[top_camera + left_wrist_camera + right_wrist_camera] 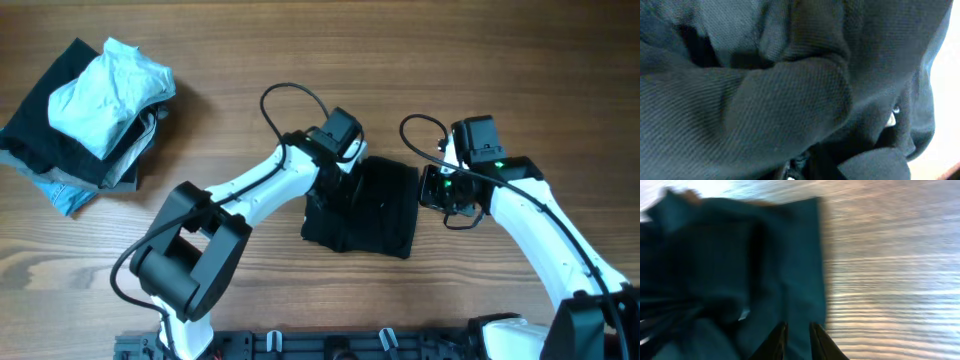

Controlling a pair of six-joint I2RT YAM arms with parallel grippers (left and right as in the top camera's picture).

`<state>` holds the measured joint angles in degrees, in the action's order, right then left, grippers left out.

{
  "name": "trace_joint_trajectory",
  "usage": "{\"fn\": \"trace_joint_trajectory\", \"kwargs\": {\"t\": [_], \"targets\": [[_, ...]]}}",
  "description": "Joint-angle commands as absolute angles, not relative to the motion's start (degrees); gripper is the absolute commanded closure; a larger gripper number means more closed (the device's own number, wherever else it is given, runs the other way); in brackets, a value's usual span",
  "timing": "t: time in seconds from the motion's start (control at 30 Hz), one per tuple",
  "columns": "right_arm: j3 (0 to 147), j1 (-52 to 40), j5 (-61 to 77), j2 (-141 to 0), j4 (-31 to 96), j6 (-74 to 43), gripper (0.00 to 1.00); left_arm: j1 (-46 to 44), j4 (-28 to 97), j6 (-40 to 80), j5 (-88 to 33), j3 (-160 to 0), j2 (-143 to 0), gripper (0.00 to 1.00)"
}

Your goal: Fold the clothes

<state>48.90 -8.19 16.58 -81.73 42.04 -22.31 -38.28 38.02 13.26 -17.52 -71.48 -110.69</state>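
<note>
A dark garment (365,208) lies partly folded on the wooden table (300,60), between my two grippers. My left gripper (335,168) is at its upper left edge. The left wrist view is filled with bunched dark cloth (790,90) that hides the fingers, so the grip itself does not show. My right gripper (437,190) is at the garment's right edge. In the right wrist view its two fingers (797,332) are nearly together with the dark cloth (740,270) between them, next to bare wood.
A pile of unfolded clothes (60,150) sits at the far left of the table, with a pale blue garment (108,88) on top of dark and grey ones. Arm cables loop above the garment.
</note>
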Motion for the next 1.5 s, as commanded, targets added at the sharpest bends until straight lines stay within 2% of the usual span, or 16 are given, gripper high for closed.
{"fn": "trace_joint_trajectory", "kwargs": {"t": [0.0, 0.13, 0.3, 0.4, 0.53, 0.6, 0.63, 0.73, 0.87, 0.97, 1.03, 1.13, 1.2, 1.23, 1.37, 1.47], "targets": [[49.50, -8.05, 28.97, -80.44, 40.56, -17.98, 0.81, -36.88, 47.40, 13.91, -17.32, -75.11, -111.59, 0.66], [49.30, -9.28, 32.62, -80.44, 39.05, -18.02, 0.81, -33.36, 59.16, 13.74, -17.30, -84.05, -107.11, 0.47], [45.78, -14.46, 32.67, -80.47, 34.04, -18.26, 0.80, -27.46, 64.14, 13.76, -17.30, -88.20, -101.65, 0.33], [42.09, -18.04, 32.64, -81.54, 28.49, -22.02, 0.79, -22.46, 66.98, 13.74, -17.30, -88.20, -100.38, 0.37], [36.97, -21.89, 32.64, -85.95, 19.70, -26.15, 0.79, -16.05, 71.13, 12.43, -18.20, -88.20, -100.27, 0.55], [35.92, -22.33, 29.15, -89.10, 17.74, -27.51, 0.80, -14.76, 71.44, 7.60, -24.03, -88.20, -100.27, 0.53], [35.92, -22.20, 25.23, -90.67, 18.02, -30.50, 0.85, -14.72, 71.42, 6.76, -25.93, -88.20, -100.18, 0.49], [35.94, -19.84, 18.65, -93.60, 18.68, -38.92, 0.91, -15.66, 72.42, 6.59, -26.79, -88.20, -99.63, 0.44], [38.20, -15.66, 23.73, -90.30, 19.33, -33.78, 0.87, -17.17, 75.00, 6.20, -26.74, -88.20, -99.11, 0.42], [42.24, -12.12, 24.67, -81.36, 25.10, -31.33, 0.82, -17.61, 76.73, 6.22, -26.76, -88.20, -99.11, 0.43], [43.55, -9.56, 24.49, -75.48, 25.87, -31.64, 0.74, -17.96, 76.99, 6.22, -26.81, -88.18, -99.11, 0.50], [43.97, -6.76, 23.05, -67.24, 25.08, -31.53, 0.66, -20.43, 76.99, 6.24, -26.81, -88.12, -99.11, 0.68], [43.97, -5.89, 22.46, -64.84, 25.39, -31.66, 0.65, -23.07, 76.71, 7.84, -26.74, -87.26, -99.11, 0.76], [43.97, -5.78, 22.28, -64.55, 25.47, -31.64, 0.65, -24.51, 76.03, 9.06, -26.50, -86.28, -99.13, 0.83], [43.97, -5.76, 20.29, -64.82, 26.87, -31.62, 0.66, -29.41, 69.91, 16.53, -25.93, -78.94, -99.33, 0.93], [43.97, -5.76, 18.35, -64.82, 28.88, -31.66, 0.67, -31.92, 61.82, 22.68, -25.96, -70.24, -99.35, 0.96]]}}
